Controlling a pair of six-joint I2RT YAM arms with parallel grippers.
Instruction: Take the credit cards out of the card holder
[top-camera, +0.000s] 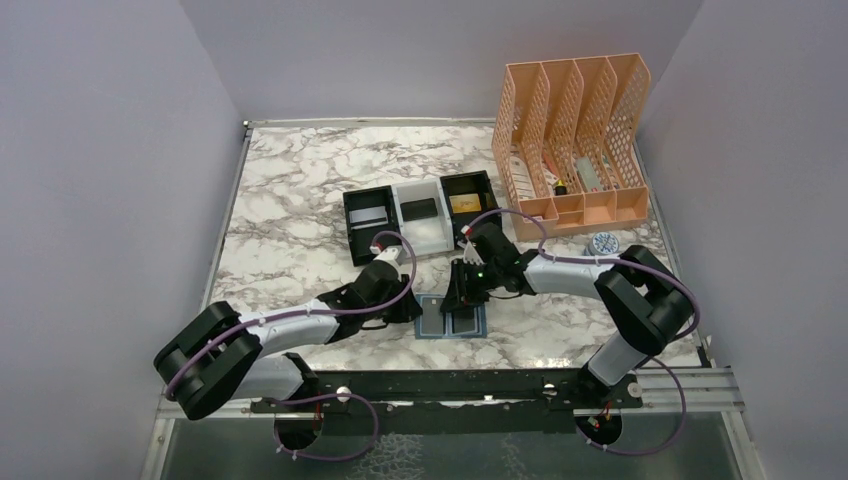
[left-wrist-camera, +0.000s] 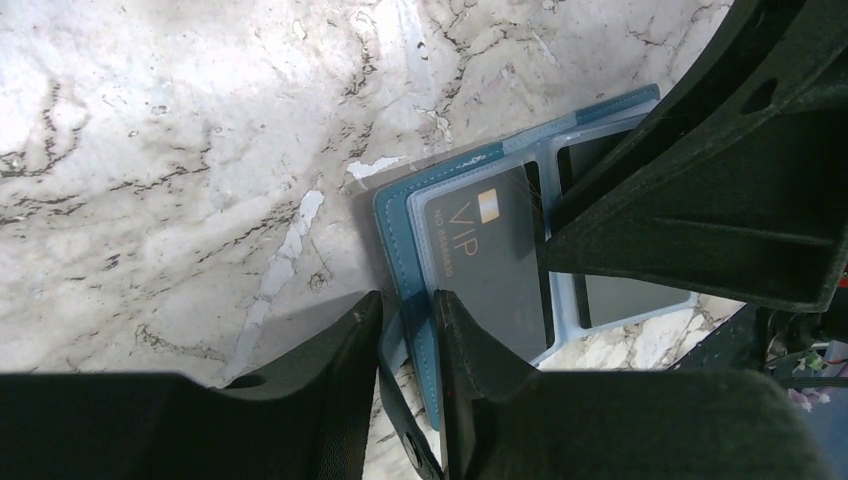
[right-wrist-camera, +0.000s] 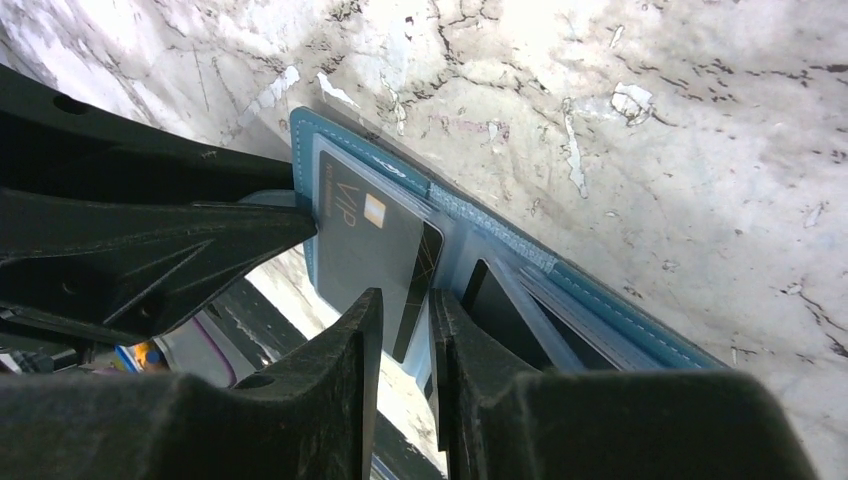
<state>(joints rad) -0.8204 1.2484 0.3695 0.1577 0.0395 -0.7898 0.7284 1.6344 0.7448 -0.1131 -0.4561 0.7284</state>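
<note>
The blue card holder (top-camera: 430, 322) lies open on the marble near the table's front edge. My left gripper (top-camera: 413, 308) is at its left side. In the left wrist view its jaws (left-wrist-camera: 408, 320) are closing on the holder's teal edge (left-wrist-camera: 400, 215). A grey VIP credit card (left-wrist-camera: 490, 260) sits in that panel's pocket. My right gripper (top-camera: 466, 300) reaches in from the far side at the fold. Its jaws (right-wrist-camera: 405, 320) stand close together on a black card (right-wrist-camera: 425, 280) that is offset from under the VIP card (right-wrist-camera: 360, 230). The other panel (right-wrist-camera: 600, 300) holds another dark card (right-wrist-camera: 500, 310).
A black-and-white three-compartment tray (top-camera: 350, 215) stands behind the holder, with a grey card (top-camera: 368, 215), a black card (top-camera: 418, 209) and a gold card (top-camera: 463, 204) in it. An orange file organiser (top-camera: 575, 130) fills the back right. A small round object (top-camera: 604, 242) lies beside it.
</note>
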